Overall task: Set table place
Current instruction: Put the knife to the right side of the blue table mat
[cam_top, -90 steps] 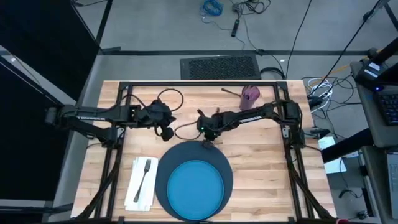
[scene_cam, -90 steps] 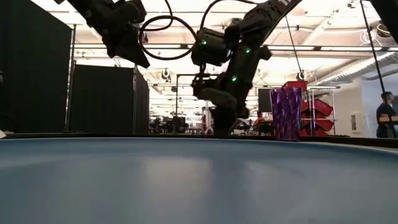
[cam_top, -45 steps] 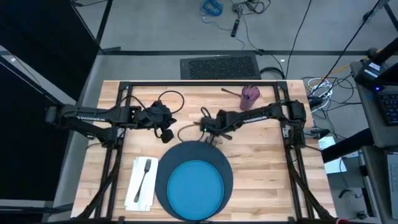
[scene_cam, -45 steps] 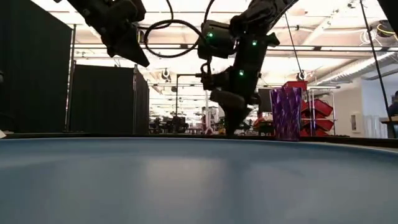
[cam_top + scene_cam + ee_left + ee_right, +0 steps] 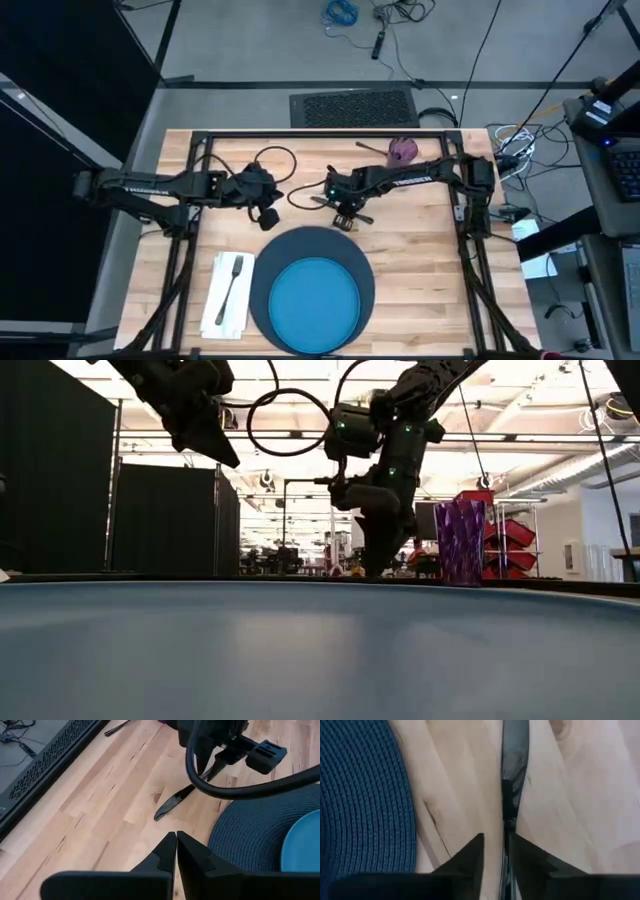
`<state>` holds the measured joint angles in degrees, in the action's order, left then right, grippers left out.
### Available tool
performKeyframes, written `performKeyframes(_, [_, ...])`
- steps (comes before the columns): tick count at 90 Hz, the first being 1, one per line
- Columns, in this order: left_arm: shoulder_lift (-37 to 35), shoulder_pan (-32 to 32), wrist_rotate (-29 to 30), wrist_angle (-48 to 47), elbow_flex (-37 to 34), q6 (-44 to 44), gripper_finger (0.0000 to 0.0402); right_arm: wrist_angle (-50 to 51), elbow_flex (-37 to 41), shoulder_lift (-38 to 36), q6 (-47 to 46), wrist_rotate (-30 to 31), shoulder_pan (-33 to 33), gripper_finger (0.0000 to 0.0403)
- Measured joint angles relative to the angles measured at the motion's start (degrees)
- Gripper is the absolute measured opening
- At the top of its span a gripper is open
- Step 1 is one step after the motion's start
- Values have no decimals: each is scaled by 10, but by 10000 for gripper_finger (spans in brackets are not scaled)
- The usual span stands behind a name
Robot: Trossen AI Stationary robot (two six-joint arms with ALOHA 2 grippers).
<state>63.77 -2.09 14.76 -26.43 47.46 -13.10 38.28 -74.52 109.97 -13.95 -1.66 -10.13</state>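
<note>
Right gripper [image 5: 345, 214] is down low on the table [image 5: 420, 250], just past the far edge of the mat [image 5: 262, 262]. Its two fingers [image 5: 470, 857] sit one on each side of the knife [image 5: 514, 760], with a thin gap left between them. It looks like they are closing on the knife or have it only loosely; I cannot tell if they are tight yet.

The knife lies flat on the wood, just beside the mat's far edge and not on it. From the left arm's camera you can see its dark pointed end [image 5: 169, 806] sticking out from under the right arm.

The left gripper [image 5: 266, 214] hangs in the air near the mat's far-left side, pressed together with nothing in it (it is only waiting).

The plate [image 5: 314, 297] sits in the middle of the mat. The napkin [image 5: 218, 310] lies right beside the mat on its left, with the fork [image 5: 231, 283] on top. The cup [image 5: 402, 151] stands well away from the mat, near the far side of the table.

What could go wrong? A knife is thin and flat. If the fingers pinch too little, it may slip out or swing down when lifted. If the fingers press too hard on the wood, they may scrape and push the knife away. A low swing over the mat could also bump the plate.
</note>
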Motion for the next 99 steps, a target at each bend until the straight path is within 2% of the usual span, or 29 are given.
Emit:
performKeyframes(18, [0, 0, 0, 0, 0, 0, 0, -2, 3, 0, 18, 19, -1, 139])
performKeyframes(49, [0, 0, -3, 0, 0, -1, 0, -38, 57, 0, 15, 23, -4, 131])
performKeyframes(64, [0, 0, -7, 0, 0, -1, 0, -38, 58, 0, 11, 54, 3, 105])
performKeyframes(80, [0, 0, -12, 0, 0, -1, 0, -39, 58, 0, 4, 59, 10, 61])
performKeyframes(99, [0, 0, -12, 0, 0, -1, 0, -21, 58, 0, -27, 69, 25, 28])
